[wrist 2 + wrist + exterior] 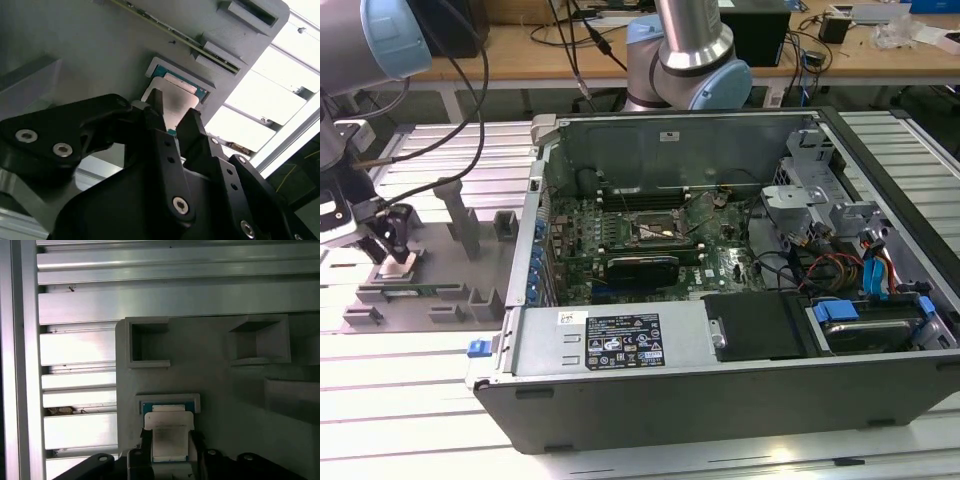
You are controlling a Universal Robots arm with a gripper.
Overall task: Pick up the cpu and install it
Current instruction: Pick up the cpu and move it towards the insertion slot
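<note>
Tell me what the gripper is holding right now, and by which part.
The gripper is opening and appears to hold nothing, with the cpu at its pocket in the grey fixture.

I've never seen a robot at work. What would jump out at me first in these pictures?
The big open grey metal computer case sits in the middle of the exterior view, its green circuit board exposed. At that view's left, the arm's black gripper hangs low over a grey plastic holder plate. In the first wrist view, the small silvery square cpu lies right at the gripper, on that plate.
</note>
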